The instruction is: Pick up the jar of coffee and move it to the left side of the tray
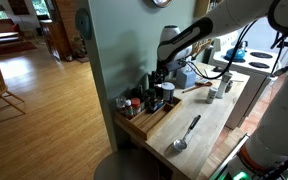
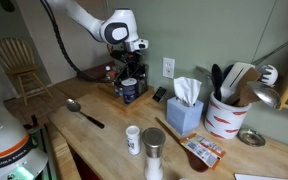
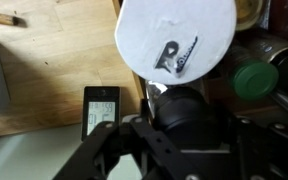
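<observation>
The jar of coffee (image 3: 189, 118) is a dark round jar seen from above in the wrist view, sitting right between my gripper's (image 3: 184, 135) black fingers. The fingers are closing toward its sides. In an exterior view the gripper (image 2: 131, 74) points down over the dark jar (image 2: 130, 91) at the wooden tray (image 2: 106, 88) against the wall. It shows again in an exterior view (image 1: 162, 82) above the tray (image 1: 144, 128) at the counter's end. I cannot tell whether the jar's base touches the tray.
A white round lid (image 3: 174, 35) and a green lid (image 3: 254, 80) are close to the jar. A small display device (image 3: 101, 110) lies beside the tray. Several small jars (image 1: 134, 103) crowd the tray. A ladle (image 2: 84, 112), a tissue box (image 2: 185, 108) and a utensil crock (image 2: 227, 112) are on the counter.
</observation>
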`<action>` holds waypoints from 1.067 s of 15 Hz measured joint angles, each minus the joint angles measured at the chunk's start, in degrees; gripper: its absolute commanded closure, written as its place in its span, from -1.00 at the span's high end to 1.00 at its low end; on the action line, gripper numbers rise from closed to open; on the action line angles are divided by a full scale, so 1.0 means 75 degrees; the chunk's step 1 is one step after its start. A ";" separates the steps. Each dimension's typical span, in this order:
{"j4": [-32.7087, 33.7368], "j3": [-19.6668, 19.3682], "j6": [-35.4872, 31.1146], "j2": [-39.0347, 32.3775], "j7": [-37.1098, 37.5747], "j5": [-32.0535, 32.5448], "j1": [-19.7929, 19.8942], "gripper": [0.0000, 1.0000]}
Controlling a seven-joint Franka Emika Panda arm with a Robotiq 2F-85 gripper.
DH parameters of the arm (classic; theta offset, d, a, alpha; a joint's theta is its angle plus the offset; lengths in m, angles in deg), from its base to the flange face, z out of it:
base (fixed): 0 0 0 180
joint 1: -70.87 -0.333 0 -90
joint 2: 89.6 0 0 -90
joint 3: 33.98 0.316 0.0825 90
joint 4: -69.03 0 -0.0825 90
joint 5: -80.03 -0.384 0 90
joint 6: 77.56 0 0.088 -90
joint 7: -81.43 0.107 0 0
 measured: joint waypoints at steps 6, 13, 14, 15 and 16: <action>0.0081 -0.0011 0.0009 -0.0092 0.0000 0.0008 0.0000 -0.37; 0.0085 -0.0004 0.0294 0.0481 0.0026 0.0157 -0.0008 -0.37; 0.0087 0.0004 0.0403 0.0646 0.0046 0.0192 -0.0009 -0.37; 0.0088 0.0012 0.0525 0.0823 0.0070 0.0234 -0.0012 -0.37; 0.0089 0.0020 0.0613 0.0984 0.0092 0.0273 -0.0013 -0.37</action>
